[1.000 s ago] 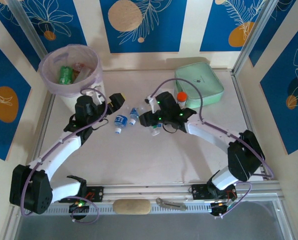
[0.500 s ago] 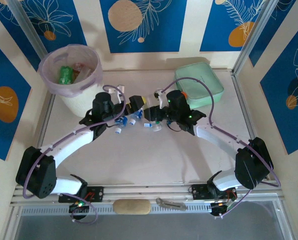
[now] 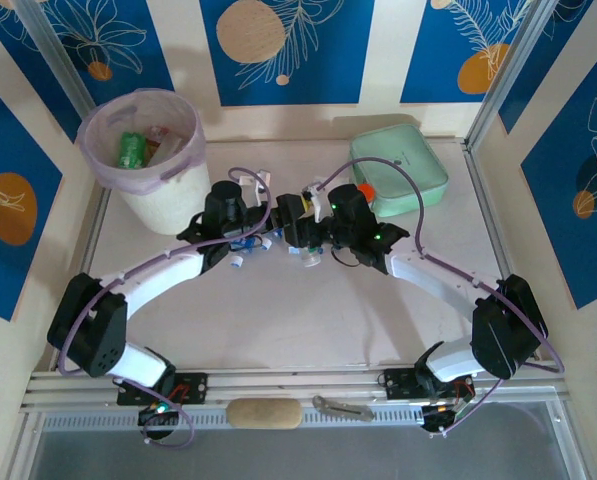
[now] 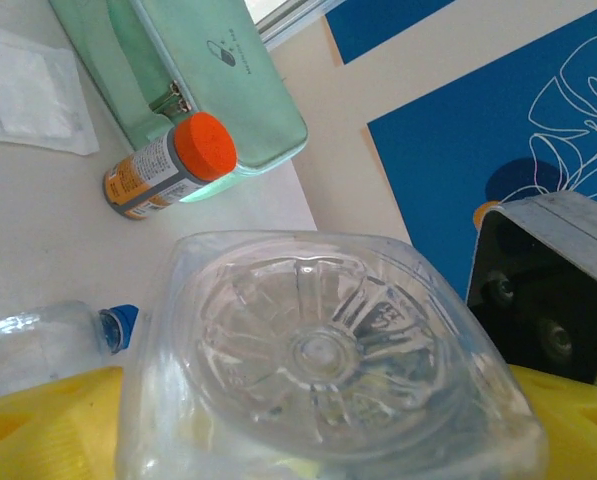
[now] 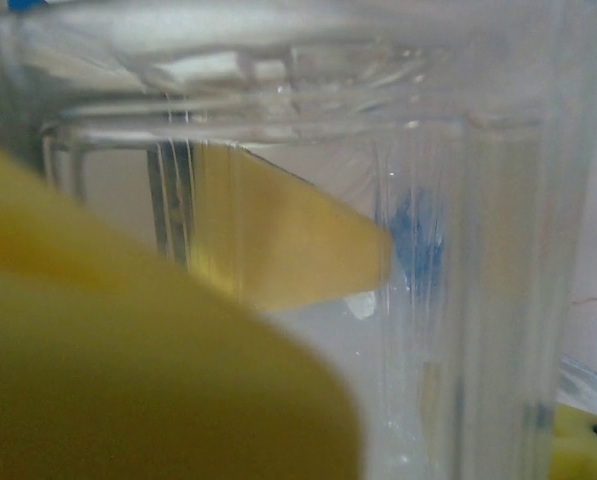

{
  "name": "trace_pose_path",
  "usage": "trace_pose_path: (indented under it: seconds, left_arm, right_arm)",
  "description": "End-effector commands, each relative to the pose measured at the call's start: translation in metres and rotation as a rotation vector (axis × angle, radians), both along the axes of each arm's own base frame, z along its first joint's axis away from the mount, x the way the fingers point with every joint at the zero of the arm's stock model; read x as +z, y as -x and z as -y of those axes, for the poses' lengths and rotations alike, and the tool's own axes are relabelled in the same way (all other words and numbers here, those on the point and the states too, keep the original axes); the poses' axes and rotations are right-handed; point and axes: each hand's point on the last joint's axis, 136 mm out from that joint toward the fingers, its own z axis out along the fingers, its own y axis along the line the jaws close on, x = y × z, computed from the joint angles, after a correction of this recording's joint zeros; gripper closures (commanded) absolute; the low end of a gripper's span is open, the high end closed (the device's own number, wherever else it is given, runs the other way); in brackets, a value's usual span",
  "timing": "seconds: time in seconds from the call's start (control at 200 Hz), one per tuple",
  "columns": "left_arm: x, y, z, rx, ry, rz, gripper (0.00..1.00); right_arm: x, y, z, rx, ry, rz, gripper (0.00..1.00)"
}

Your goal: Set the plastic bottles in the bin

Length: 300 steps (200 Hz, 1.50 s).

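Observation:
My two grippers meet over the middle of the table. The left gripper (image 3: 290,215) has its yellow fingers (image 4: 38,425) against both sides of a clear plastic bottle (image 4: 323,350), whose ribbed base faces the left wrist camera. The right gripper (image 3: 312,237) is shut on that same clear bottle (image 5: 458,200), and a yellow finger of the other gripper shows through its wall. A blue-labelled bottle (image 3: 244,245) lies on the table below the left wrist. Another clear bottle with a blue cap (image 4: 48,340) lies nearby. The bin (image 3: 148,195) stands at the far left with a green bottle (image 3: 131,150) inside.
A mint-green case (image 3: 403,165) lies at the back right, and a small orange-capped jar (image 3: 364,192) rests against its near edge. A beige object (image 3: 263,413) and a metal tool (image 3: 343,407) lie on the front rail.
The left arm swung right from beside the bin to meet the right gripper, and its jaws narrowed onto the clear bottle. The right gripper shifted slightly up, still holding the bottle.

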Motion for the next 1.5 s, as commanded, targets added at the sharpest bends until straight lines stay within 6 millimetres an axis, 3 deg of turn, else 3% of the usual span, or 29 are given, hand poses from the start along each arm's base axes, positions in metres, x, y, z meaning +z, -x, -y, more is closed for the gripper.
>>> trace_pose_path:
  seconds: [0.0,0.185,0.345,0.595,0.71,0.885,1.025,1.211,1.496]
  left_arm:
    - [0.015,-0.002,0.009,-0.023,0.036,0.034,0.18]
    - [0.014,-0.003,0.013,-0.038,0.052,0.027,0.44]
    - [0.013,-0.003,0.013,-0.034,0.054,0.025,0.53]
    - [0.006,-0.009,-0.001,0.028,0.004,0.035,0.55]
    - [0.003,-0.014,-0.017,0.085,-0.023,0.042,0.56]
    - [0.012,-0.019,-0.041,0.154,-0.069,0.091,0.56]
    - [0.037,-0.025,-0.063,0.200,-0.133,0.176,0.56]
    - [0.094,-0.042,-0.097,0.259,-0.229,0.338,0.56]
    - [0.183,-0.079,-0.173,0.415,-0.368,0.530,0.55]
  right_arm:
    - [0.014,0.001,-0.003,0.013,-0.012,0.049,0.49]
    - [0.014,0.003,-0.004,0.017,-0.010,0.047,0.49]
    - [0.014,0.003,-0.005,0.015,-0.007,0.050,0.47]
    - [0.016,0.003,-0.003,0.004,-0.012,0.045,0.19]
    - [0.015,0.008,0.003,-0.005,-0.009,0.037,0.11]
    - [0.016,0.013,0.021,-0.054,-0.016,0.042,0.07]
    - [0.017,0.008,0.042,-0.122,-0.047,0.037,0.06]
    - [0.013,-0.002,0.062,-0.203,-0.065,0.013,0.05]
    - [0.011,-0.005,0.065,-0.226,-0.084,0.003,0.04]
